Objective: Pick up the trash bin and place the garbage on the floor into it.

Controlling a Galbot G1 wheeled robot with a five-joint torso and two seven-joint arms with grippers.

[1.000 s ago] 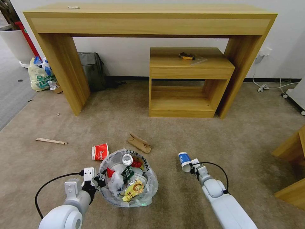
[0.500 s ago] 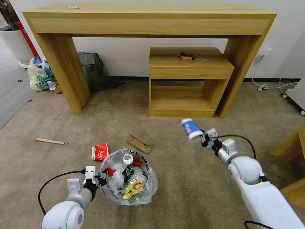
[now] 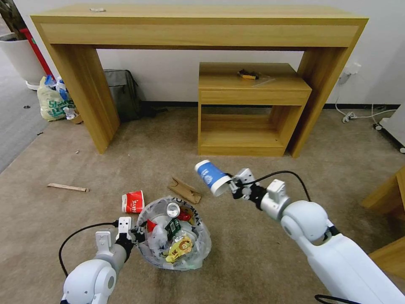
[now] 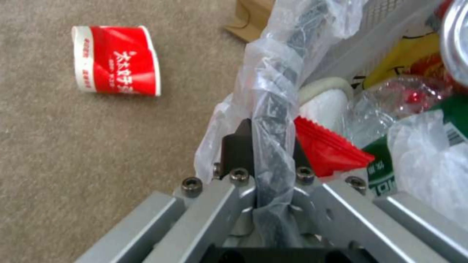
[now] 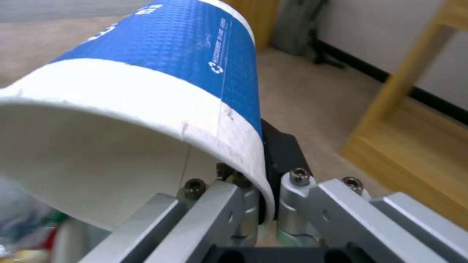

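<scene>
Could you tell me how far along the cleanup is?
Partly done: the bin, gripped at its rim by the left gripper, already holds wrappers and a can. The right gripper carries the blue cup. On the floor lie the red cup, cardboard and stick.

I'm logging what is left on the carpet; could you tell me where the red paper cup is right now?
In the head view, the red paper cup lies on its side on the floor, just beyond the left gripper and the trash bin it holds, near the cardboard scrap.

The head view looks forward and down over the floor [image 3: 261, 253]. Each wrist view sits close behind its own hand — left [image 4: 265, 146] at the trash bin [image 4: 273, 73], also in the head view.
</scene>
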